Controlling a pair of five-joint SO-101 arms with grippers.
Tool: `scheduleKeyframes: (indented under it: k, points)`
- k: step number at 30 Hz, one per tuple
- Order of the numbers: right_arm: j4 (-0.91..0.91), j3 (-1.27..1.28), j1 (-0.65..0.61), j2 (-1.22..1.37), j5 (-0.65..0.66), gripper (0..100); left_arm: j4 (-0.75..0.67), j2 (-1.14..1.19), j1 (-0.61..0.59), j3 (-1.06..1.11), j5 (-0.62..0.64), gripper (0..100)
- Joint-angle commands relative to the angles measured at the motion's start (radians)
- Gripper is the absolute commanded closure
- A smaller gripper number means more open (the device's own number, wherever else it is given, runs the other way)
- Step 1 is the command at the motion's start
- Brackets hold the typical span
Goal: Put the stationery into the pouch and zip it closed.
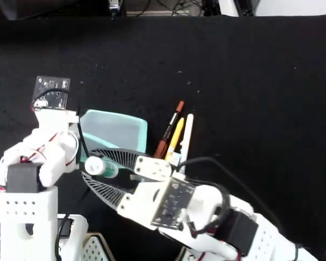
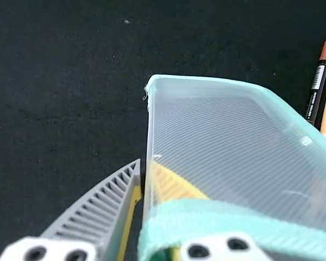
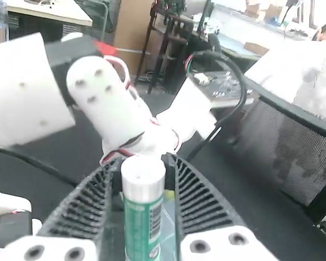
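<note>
black table (image 1: pixel 250 70), left gripper (image 2: pixel 145 179) pinching teal pouch (image 2: pixel 223 147) wall, right gripper (image 3: pixel 143 163) clamping glue stick (image 3: pixel 143 217), pens (image 1: pixel 174 133) nearby

- Bright, even light fell from above; the black table (image 1: pixel 250 81) stayed dark and swallowed shadows.
- The white shell of the left arm (image 1: pixel 43 157) looked washed out.
- A soft sheen lay on the pouch (image 2: pixel 223 147) wall.
- The glue stick (image 3: pixel 143 179) cap glared white.
</note>
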Motion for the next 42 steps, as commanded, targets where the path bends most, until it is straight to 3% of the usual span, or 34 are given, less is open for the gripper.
scheduleKeyframes:
  k: [1, 7, 20, 27, 33, 42]
  points:
    - [-0.101, 0.048, 0.032, 0.001, -0.002, 98.6, 0.006, 0.014, -0.012, -0.05, 0.003, 97]
    - [-0.285, 0.139, 0.17, 0.002, -0.002, 98.6, 0.058, -0.021, -0.005, -0.077, 0.002, 97]
    - [-0.358, 0.213, 0.19, 0.104, -0.002, 98.6, 0.052, -0.015, -0.005, -0.081, 0.002, 97]
    - [-0.508, 0.249, 0.334, 0.272, -0.002, 97.9, 0.058, -0.015, -0.012, -0.088, -0.003, 97]
    - [-0.304, 0.039, 0.382, 0.433, -0.006, 72.7, 0.087, -0.014, -0.012, -0.133, -0.078, 97]
    - [-0.069, -0.288, 0.377, 0.476, -0.003, 78.3, 0.203, 0.049, -0.01, -0.406, -0.095, 97]
